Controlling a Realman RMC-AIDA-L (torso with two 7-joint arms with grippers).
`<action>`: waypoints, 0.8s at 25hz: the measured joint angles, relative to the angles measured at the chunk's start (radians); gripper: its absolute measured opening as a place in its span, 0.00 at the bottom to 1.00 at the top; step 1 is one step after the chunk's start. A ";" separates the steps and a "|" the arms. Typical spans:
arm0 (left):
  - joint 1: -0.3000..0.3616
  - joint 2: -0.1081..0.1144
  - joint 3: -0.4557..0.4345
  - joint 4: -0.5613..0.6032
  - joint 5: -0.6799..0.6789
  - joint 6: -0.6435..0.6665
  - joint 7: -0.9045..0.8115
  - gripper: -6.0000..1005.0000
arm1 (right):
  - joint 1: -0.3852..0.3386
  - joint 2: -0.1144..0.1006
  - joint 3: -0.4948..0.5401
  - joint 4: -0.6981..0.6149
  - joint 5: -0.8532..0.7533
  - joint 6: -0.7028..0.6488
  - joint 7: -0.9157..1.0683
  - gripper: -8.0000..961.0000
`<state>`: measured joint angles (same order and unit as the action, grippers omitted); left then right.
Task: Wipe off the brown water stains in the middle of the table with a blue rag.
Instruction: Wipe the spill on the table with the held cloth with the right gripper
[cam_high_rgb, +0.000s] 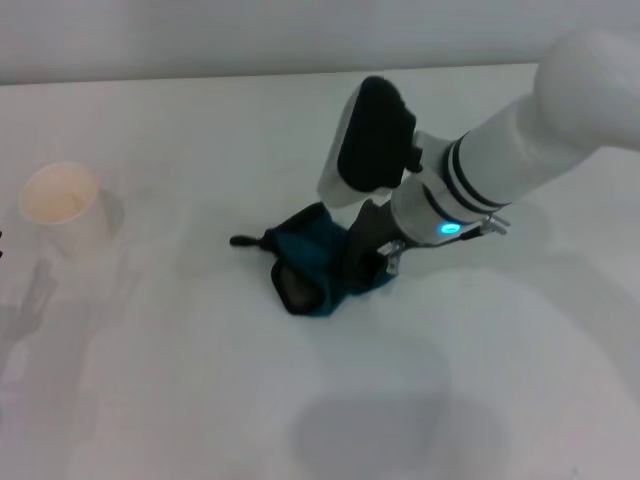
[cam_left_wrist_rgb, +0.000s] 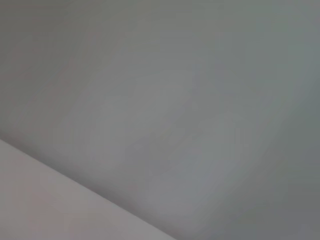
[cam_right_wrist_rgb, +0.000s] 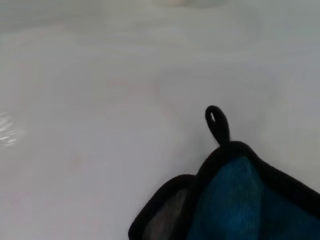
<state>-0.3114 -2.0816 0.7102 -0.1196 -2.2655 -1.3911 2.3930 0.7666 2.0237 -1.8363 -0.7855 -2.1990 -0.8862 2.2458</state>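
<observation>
The blue rag (cam_high_rgb: 305, 258) lies bunched on the white table (cam_high_rgb: 180, 390) near its middle, with its black loop (cam_high_rgb: 242, 241) pointing toward the cup side. My right gripper (cam_high_rgb: 362, 262) reaches down from the right and is shut on the rag, pressing it to the tabletop. The right wrist view shows the rag (cam_right_wrist_rgb: 235, 200) and its loop (cam_right_wrist_rgb: 216, 122) close up on the table (cam_right_wrist_rgb: 100, 100). No distinct brown water stain shows; only a faint tan tint lies on the table beyond the loop. The left gripper is out of view.
A white paper cup (cam_high_rgb: 60, 198) with a beige inside stands upright at the left of the table. The table's far edge runs along the top of the head view. The left wrist view shows only a grey surface and a paler one, meeting at a slanted edge.
</observation>
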 joint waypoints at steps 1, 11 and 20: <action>0.000 0.000 0.000 0.000 0.000 0.000 0.000 0.88 | 0.000 0.000 0.000 0.000 0.000 0.000 0.000 0.06; 0.003 0.000 0.000 0.000 0.004 -0.001 0.000 0.88 | 0.030 0.000 0.036 0.085 0.002 0.122 0.011 0.06; 0.005 0.000 0.000 0.000 0.004 -0.007 0.000 0.88 | 0.032 -0.010 0.175 0.191 0.000 0.192 0.012 0.06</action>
<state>-0.3067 -2.0816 0.7103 -0.1196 -2.2611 -1.3984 2.3930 0.7981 2.0138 -1.6615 -0.5946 -2.1993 -0.6942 2.2578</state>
